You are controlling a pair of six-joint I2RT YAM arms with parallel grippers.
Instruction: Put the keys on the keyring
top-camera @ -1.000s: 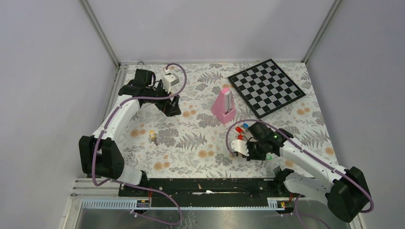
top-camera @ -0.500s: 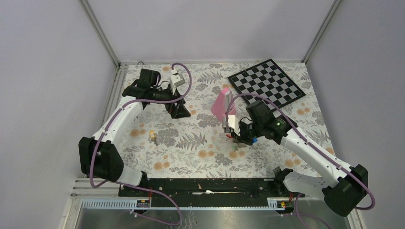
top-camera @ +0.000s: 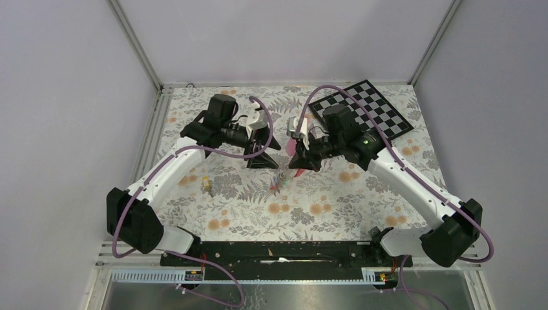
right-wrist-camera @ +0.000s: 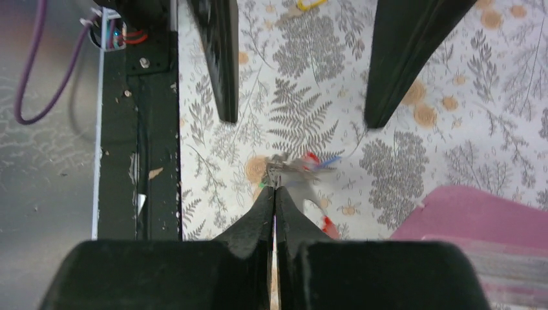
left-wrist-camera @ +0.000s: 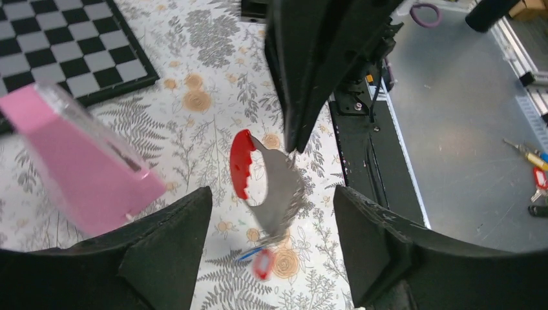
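The right gripper (right-wrist-camera: pixel 274 197) has its two black fingers pressed together, pinching the top of the keyring (left-wrist-camera: pixel 287 187). The ring hangs from those fingertips over the middle of the desk (top-camera: pixel 362 200), which is covered with a leaf-and-flower cloth.

The left gripper (top-camera: pixel 263 155) faces it from the left side. Its fingers (left-wrist-camera: pixel 165 252) stand well apart. In the left wrist view the ring sits in line with the gap between them. In the right wrist view it hangs short of their tips and touches neither.

The keyring is a large D-shaped loop, far bigger than a key. One side is thick and grey. The other is a curved red bar (left-wrist-camera: pixel 240 165) with a notched inner edge. A few keys (left-wrist-camera: pixel 262 265) dangle from the bottom of the ring, blurred, with red, blue and green tags.

A loose key with a yellow tag (top-camera: pixel 207 185) lies on the cloth towards the desk's left edge, well apart from both grippers. A pink pyramid-shaped metronome (left-wrist-camera: pixel 84 174) stands just behind the grippers. A chessboard (top-camera: pixel 362 116) lies at the far right corner.
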